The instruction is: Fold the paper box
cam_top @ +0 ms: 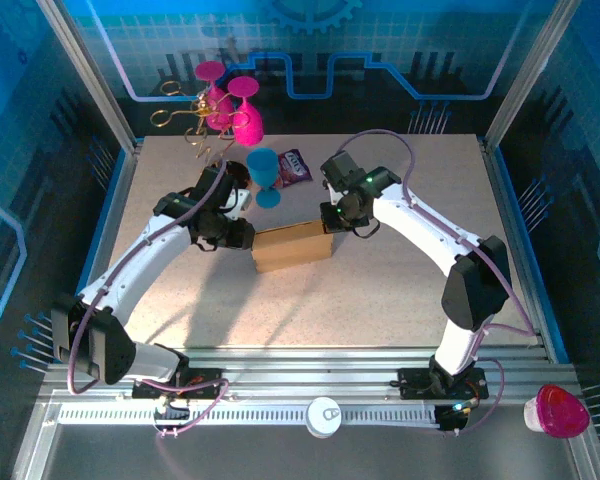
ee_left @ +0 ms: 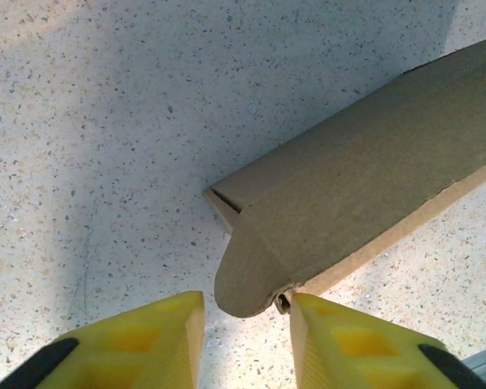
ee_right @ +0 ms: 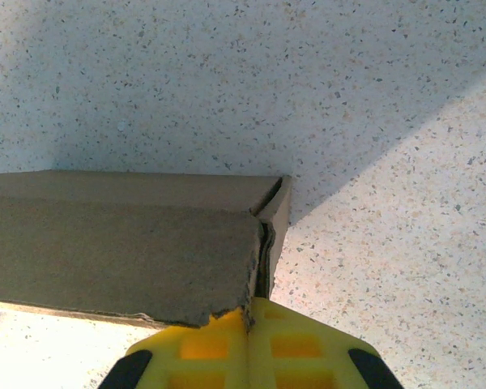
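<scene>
Top external view: the left gripper (cam_top: 242, 236) sits at 9 o'clock of the paper box (cam_top: 292, 247), right at its left end. The box, plain brown card, lies near the middle of the speckled tabletop (cam_top: 380, 300), its long side running from 9 to 3 o'clock. A blue cup (cam_top: 264, 175) stands at 11 o'clock of the box and a purple packet (cam_top: 295, 165) at 12 o'clock, both apart from it. The right gripper (cam_top: 332, 216) is at 2 o'clock of the box, at its right end. Left wrist view: the yellow fingers (ee_left: 158, 340) stand apart, with a rounded end flap (ee_left: 247, 279) hanging between them. Right wrist view: the yellow fingers (ee_right: 283, 344) are pressed together, their tips meeting the box's end edge; whether card is pinched between them I cannot tell.
</scene>
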Controlling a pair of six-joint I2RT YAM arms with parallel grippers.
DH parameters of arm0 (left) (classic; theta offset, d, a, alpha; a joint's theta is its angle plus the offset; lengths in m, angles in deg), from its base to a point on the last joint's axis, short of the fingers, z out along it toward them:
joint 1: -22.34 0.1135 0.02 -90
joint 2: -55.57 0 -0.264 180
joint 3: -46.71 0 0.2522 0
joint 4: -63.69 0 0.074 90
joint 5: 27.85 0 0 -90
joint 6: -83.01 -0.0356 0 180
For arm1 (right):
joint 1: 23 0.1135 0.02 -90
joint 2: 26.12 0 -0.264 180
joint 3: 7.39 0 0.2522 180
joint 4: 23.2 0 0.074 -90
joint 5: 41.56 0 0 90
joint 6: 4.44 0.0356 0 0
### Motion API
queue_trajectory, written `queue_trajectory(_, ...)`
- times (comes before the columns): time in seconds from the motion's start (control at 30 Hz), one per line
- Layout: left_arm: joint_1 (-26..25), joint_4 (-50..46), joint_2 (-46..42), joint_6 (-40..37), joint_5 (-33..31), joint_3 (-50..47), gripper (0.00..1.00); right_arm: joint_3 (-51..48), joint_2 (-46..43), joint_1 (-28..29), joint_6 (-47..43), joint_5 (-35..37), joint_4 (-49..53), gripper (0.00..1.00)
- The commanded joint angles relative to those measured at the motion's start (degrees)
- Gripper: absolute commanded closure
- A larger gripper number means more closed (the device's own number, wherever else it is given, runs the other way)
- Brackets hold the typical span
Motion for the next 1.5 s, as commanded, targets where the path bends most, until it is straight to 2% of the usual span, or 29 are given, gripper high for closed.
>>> queue_trajectory(0.0, -0.46, 1.21, 1.0, 0.36, -0.37, 0.01, 0.7, 0.73, 1.37, -0.71, -0.67, -1.09, 2.16, 1.0)
queue_trajectory(0.37, -0.57, -0.43, 2.7, 3.67, 0.31, 2.06, 0.89, 0.68, 1.39, -0.66, -0.36, -0.99, 2.08, 1.0)
queue_trajectory(0.5, -0.56, -3.61, 3.86, 6.06, 0.87, 4.36, 0.92, 0.8, 1.49, -0.63, -0.36, -1.04, 2.07, 1.0)
queue_trajectory(1.17, -0.46, -13.09, 10.03, 14.38, 7.63, 12.92, 0.96, 1.51, 2.18, -0.68, -0.39, -0.96, 2.77, 1.0)
queue_trajectory(1.47, -0.46, -12.81, 9.96, 14.97, 7.89, 11.66, 0.96, 1.73, 2.53, -0.7, -0.3, -0.96, 2.9, 1.0)
